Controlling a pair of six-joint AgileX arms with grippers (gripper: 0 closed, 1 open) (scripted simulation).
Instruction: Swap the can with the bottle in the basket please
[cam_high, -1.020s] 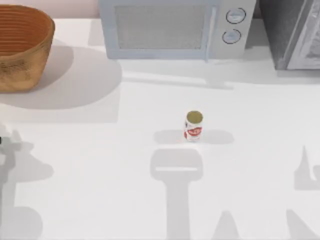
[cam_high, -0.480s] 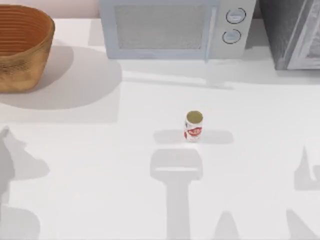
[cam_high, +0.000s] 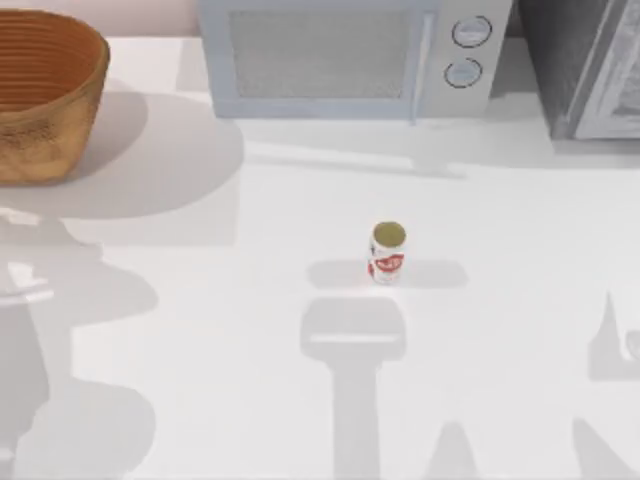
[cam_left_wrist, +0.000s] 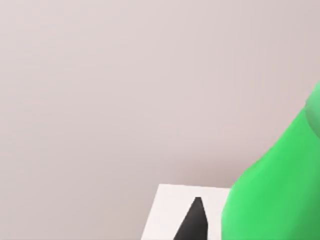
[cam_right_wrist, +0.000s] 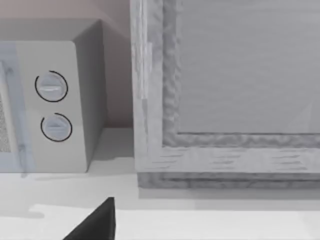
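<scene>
Bright even light, soft grey shadows across the white table (cam_high: 200, 400), no glare

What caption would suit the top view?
A small can stands alone mid-table, a wicker basket far left, a microwave behind.

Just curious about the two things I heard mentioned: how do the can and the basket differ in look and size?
The can is a small white cylinder with a red label and a dull gold top; the basket is a far larger orange-brown woven bowl with ribbed inner walls. The can stands mid-table; the basket sits at the far left corner. The can's top is closed, the basket's open. Both stand upright on the table.
</scene>
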